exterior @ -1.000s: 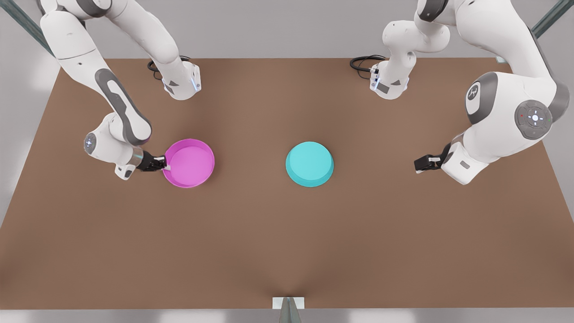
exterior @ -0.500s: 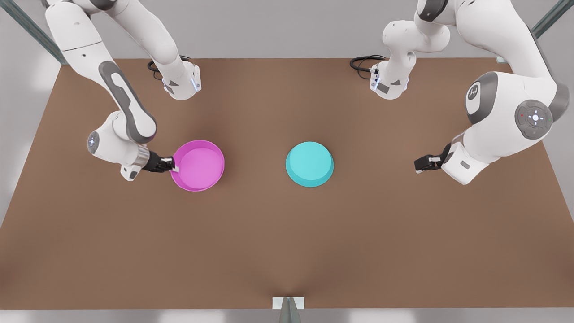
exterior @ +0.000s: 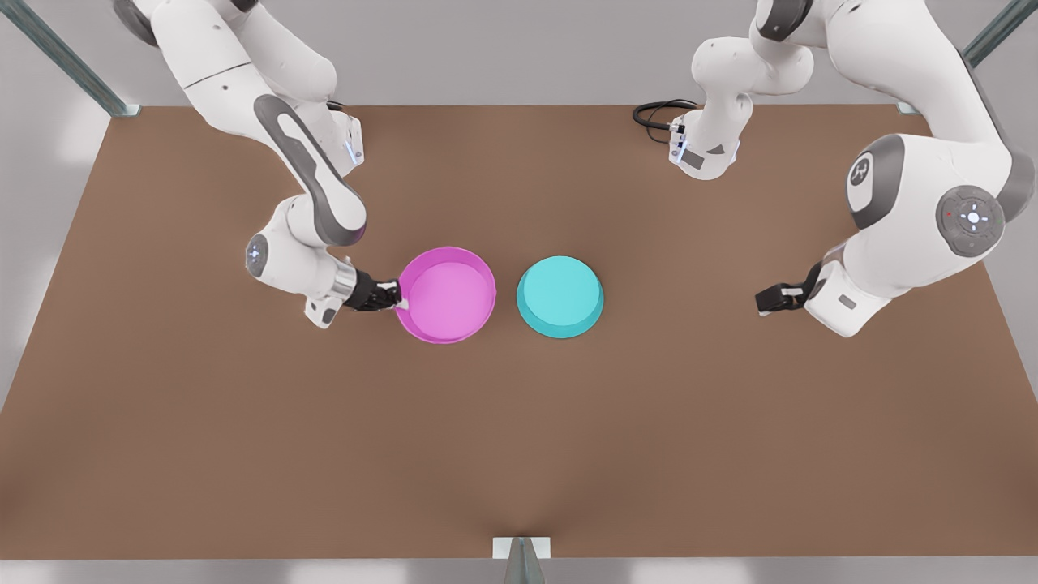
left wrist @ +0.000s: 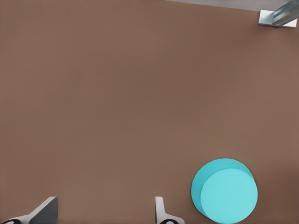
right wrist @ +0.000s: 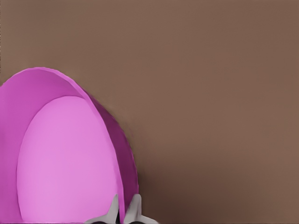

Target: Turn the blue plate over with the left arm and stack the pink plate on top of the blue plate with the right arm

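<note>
The pink plate (exterior: 448, 294) hangs rim-up just to the front view's left of the blue plate (exterior: 559, 296), a narrow gap between them. My right gripper (exterior: 399, 302) is shut on the pink plate's rim on the side away from the blue one. The right wrist view has the pink plate (right wrist: 65, 158) with its rim pinched between the right gripper (right wrist: 124, 211) fingers. The blue plate lies on the table with its flat bottom up. My left gripper (exterior: 762, 302) waits open far to the front view's right. The left wrist view shows the blue plate (left wrist: 225, 193) beyond the left gripper (left wrist: 103, 214).
Both arm bases stand along the back edge of the brown table (exterior: 519, 438), with a black cable loop (exterior: 655, 112) beside one of them. A metal bracket (exterior: 521, 547) sits at the middle of the front edge, and frame posts stand at the back corners.
My right gripper has carried the pink plate toward the front view's right, from well clear of the blue plate to right beside it. The left gripper has barely shifted.
</note>
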